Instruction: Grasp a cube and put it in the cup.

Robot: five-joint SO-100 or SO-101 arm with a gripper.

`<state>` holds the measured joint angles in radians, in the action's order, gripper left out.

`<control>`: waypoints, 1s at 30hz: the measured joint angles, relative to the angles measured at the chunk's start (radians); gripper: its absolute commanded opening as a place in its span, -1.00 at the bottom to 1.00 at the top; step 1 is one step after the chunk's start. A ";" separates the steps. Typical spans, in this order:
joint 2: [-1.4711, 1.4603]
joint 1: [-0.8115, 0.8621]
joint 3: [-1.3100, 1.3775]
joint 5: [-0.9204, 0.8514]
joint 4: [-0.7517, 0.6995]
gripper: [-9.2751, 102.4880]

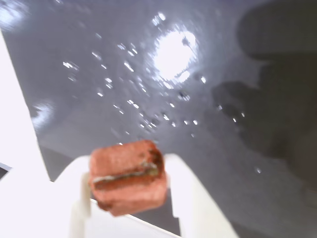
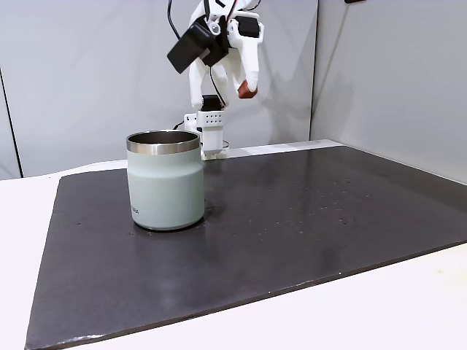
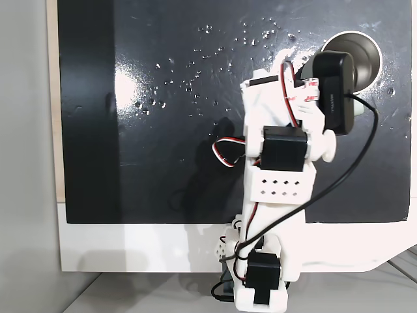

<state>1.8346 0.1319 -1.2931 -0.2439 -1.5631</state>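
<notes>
**Cube held aloft, transfer to cup pending**

While the arm is raised high near the top centre of the side-on fixed view, the gripper (image 2: 246,89) has its two white fingers closed around the cube (image 2: 247,90), which shows as a small reddish-brown tip at the fingers' lower end. In the wrist view the cube (image 1: 128,176) sits at lower centre, pinched between the white fingers (image 1: 195,198), well above the dark mat (image 1: 208,148); the picture is blurred.

The cup (image 2: 165,180) stands upright on the mat at left of centre in that fixed view, nearer the camera and lower left of the gripper, well apart from it. In the top-down fixed view its rim (image 3: 374,62) shows at upper right, partly behind the arm's black camera housing (image 3: 335,91).

Judged step: grasp done, carry in hand. The next move calls for bringing the cube over the cup's mouth, lowering it, then opening the fingers.

Writing: small dark lettering near the cup's base at its left edge, too small to read. Lettering on the camera housing is likewise illegible.
</notes>
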 measured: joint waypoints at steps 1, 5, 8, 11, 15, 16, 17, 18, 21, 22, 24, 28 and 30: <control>0.000 0.028 0.009 -0.015 0.000 -0.73; -0.012 0.129 0.018 -0.072 0.055 -0.73; -0.038 0.187 0.031 -0.107 0.094 -0.73; -0.069 0.249 0.041 -0.137 0.130 -0.73; -0.106 0.321 0.041 -0.173 0.181 -0.73; -0.115 0.333 0.041 -0.183 0.192 -0.73; -0.124 0.342 0.041 -0.192 0.201 -0.73; -0.135 0.351 0.041 -0.201 0.212 -0.73; -0.175 0.382 0.041 -0.221 0.250 -0.73; -0.190 0.394 0.041 -0.225 0.262 -0.73; -0.229 0.411 0.049 -0.233 0.279 -0.73; -0.319 0.416 0.117 -0.241 0.290 -0.73; -0.360 0.411 0.152 -0.241 0.290 -0.73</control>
<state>1.4742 0.5430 -1.1413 -0.4847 -1.2732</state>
